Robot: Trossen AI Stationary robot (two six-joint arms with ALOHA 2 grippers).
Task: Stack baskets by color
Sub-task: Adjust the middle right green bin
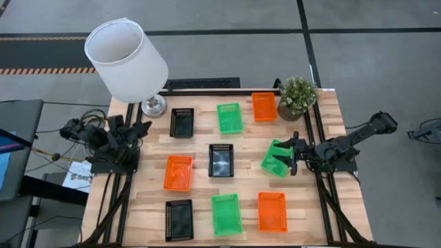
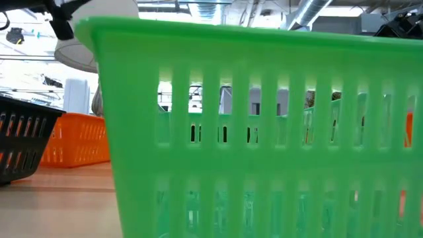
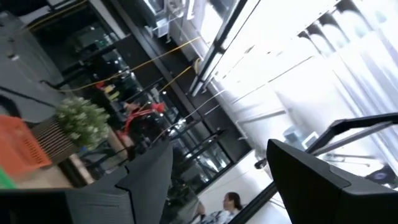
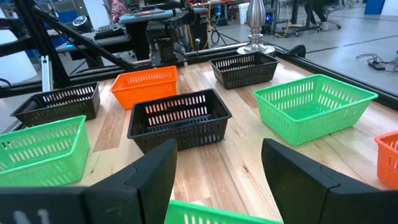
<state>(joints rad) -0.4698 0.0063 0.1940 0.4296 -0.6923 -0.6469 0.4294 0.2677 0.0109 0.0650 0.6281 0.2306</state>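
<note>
right gripper (image 1: 284, 158) has its jaws spread wide, hovering right over the tilted green basket (image 1: 274, 158) at 3 o'clock on the table, long axis running 1 to 7; left arm's moving way off at 9

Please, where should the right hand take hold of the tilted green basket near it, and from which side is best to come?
Probably the thin rim wall nearest the right hand, one finger inside and one outside. The tilted green basket lies askew to the table edges, open side up, too broad to span. The hand's open jaws already face it from the right, so coming from that side suits.
</note>
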